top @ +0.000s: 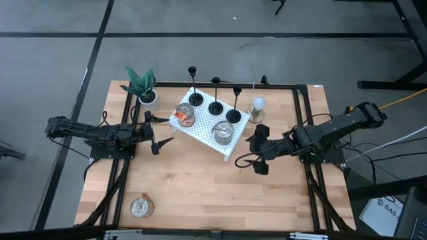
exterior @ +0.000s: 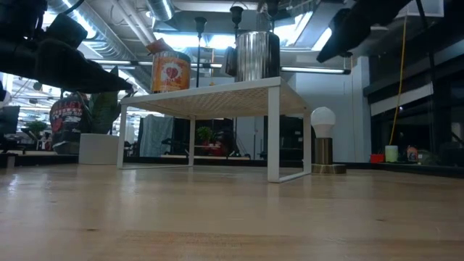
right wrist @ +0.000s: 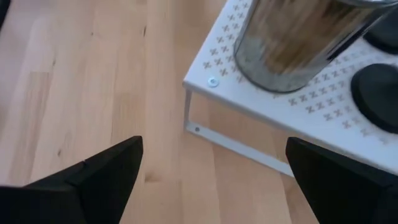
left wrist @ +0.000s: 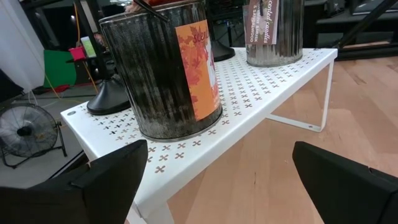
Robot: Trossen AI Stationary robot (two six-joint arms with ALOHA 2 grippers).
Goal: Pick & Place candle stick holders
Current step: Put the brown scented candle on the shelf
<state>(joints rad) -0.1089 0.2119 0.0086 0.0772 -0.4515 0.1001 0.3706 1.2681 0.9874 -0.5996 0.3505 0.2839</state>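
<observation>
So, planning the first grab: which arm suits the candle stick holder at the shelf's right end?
Right, probably: the open right hand sits beside that candle stick holder on the shelf; the left hand faces a tin.

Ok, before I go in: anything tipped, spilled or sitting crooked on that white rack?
Nothing stands out. The three candle stick holders stand upright on the white rack beside both tins, nothing spilled.

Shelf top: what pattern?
White shelf perforated with small crosses; clearest in the left wrist view.

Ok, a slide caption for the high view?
Three candle holders and two tins on a white rack, open left gripper and right gripper flanking it.
</observation>
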